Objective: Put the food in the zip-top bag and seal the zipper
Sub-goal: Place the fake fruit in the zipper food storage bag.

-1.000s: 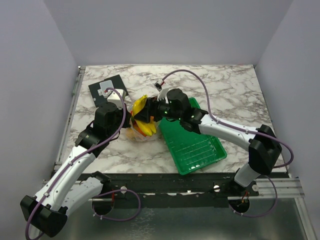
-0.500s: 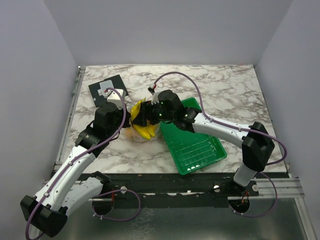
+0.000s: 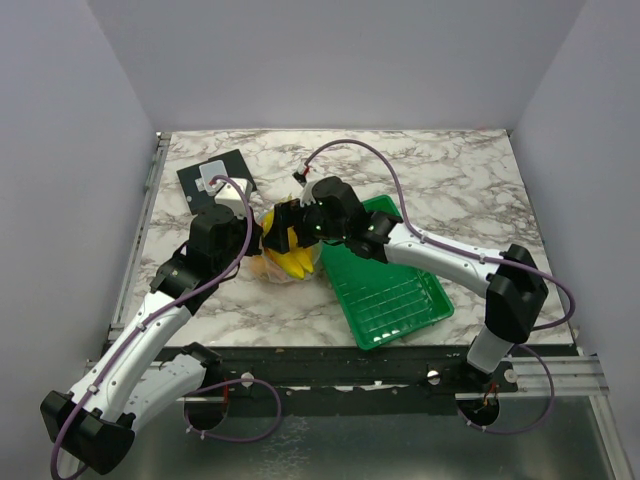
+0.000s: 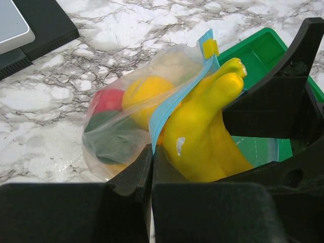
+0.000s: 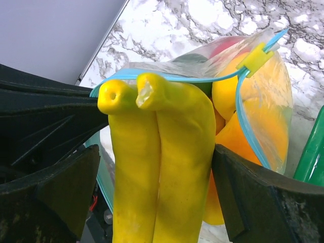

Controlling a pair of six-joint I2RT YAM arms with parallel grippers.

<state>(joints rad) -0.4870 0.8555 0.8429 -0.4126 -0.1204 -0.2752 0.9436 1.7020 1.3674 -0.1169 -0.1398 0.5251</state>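
The clear zip-top bag (image 4: 126, 116) lies on the marble beside the tray and holds a red apple (image 4: 106, 99), a round yellow-orange fruit (image 4: 144, 91) and a dark green piece. My left gripper (image 4: 152, 157) is shut on the light blue zipper (image 4: 167, 111) at the bag's mouth. My right gripper (image 5: 154, 152) is open around the bunch of yellow bananas (image 5: 157, 167), whose tips are at the open mouth between the zipper's two strips (image 5: 167, 77). The yellow slider (image 5: 255, 56) sits at one end. From above, both grippers meet over the bag (image 3: 272, 265).
The green slatted tray (image 3: 400, 295) lies just right of the bag, under the right arm. A black flat device (image 3: 215, 178) with a grey pad lies at the back left. Grey walls enclose the table on three sides.
My right gripper has opened wider around the bananas at the bag's mouth. The left gripper has stayed holding the bag's edge.
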